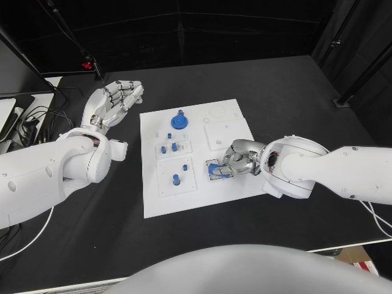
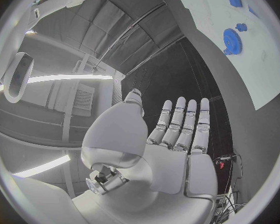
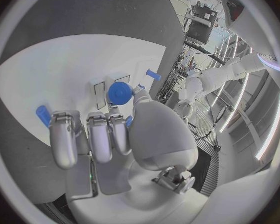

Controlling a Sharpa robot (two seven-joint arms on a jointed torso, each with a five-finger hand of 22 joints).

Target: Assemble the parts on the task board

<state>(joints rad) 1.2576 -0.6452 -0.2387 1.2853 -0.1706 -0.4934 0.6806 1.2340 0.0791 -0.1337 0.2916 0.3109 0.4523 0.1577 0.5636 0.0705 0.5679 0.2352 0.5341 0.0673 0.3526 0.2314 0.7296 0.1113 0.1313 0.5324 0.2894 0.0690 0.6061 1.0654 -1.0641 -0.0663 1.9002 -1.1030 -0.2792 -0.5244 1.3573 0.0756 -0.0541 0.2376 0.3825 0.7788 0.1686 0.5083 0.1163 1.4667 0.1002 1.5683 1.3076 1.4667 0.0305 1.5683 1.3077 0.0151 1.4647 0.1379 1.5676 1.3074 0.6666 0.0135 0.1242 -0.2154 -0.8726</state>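
The white task board (image 1: 196,196) lies in the middle of the black table. On it are a blue gear (image 1: 178,121), two small blue parts (image 1: 169,148) and a blue peg (image 1: 176,179). My right hand (image 1: 233,160) is bent down over the board's right side. Its thumb and fingers close round a round blue part (image 1: 216,169), also seen at the thumb tip (image 3: 120,92). My left hand (image 1: 115,101) lies off the board to its left, fingers straight and apart, holding nothing (image 2: 177,134). The gear (image 2: 231,40) stands on the board (image 2: 264,69) beyond that hand.
Empty white recesses (image 1: 221,113) lie at the board's far right. Cables (image 1: 28,119) and a red light (image 1: 87,64) are at the table's far left. Another blue peg (image 3: 153,74) and a blue piece (image 3: 43,115) stand near my right hand.
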